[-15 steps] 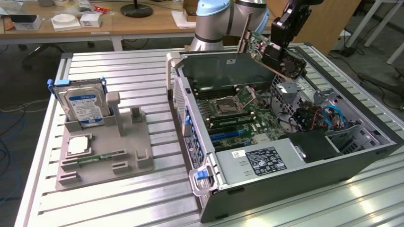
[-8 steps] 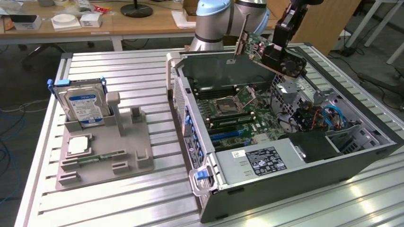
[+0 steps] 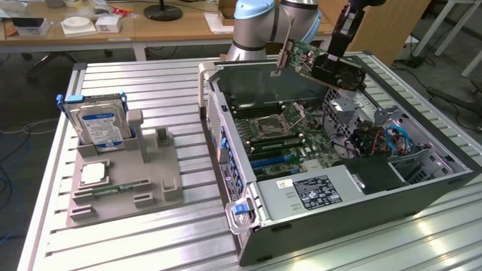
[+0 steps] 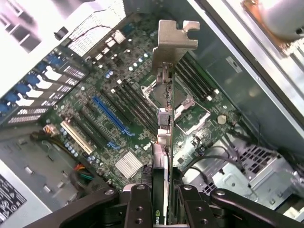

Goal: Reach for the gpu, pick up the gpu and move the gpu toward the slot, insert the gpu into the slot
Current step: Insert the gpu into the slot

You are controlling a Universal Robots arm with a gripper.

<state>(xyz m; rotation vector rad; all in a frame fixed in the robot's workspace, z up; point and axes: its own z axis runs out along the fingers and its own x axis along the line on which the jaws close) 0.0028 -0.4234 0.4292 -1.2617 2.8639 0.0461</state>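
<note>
Grips the gpu (image 3: 301, 56) edgewise in the tool (image 3: 333, 63), high above the open case (image 3: 339, 214), clear of walls and motherboard (image 3: 279, 130). From the wrist, shows the notched silver bracket (image 4: 175, 40) end-on, well apart from the long blue slot (image 4: 110, 116). From the exterior view, reveals it tilted and green, with round black fan (image 3: 348, 79); ribbed metal tabletop (image 3: 150, 248) beneath.

A ribbed aluminium table (image 3: 143, 243) fills the foreground, with bright patches of light (image 3: 433, 228) glinting off its slats at the exterior view's lower right. Behind it stand wooden desks (image 3: 173, 33) carrying white boxes (image 3: 79, 25), papers (image 3: 218, 22) and a round black base (image 3: 162, 12). A wooden panel (image 3: 395, 25) rises at the exterior view's right beside white table legs (image 3: 444, 25). The floor (image 3: 22, 96) is grey, with cables (image 3: 19, 131) trailing over it at the exterior view's left.
</note>
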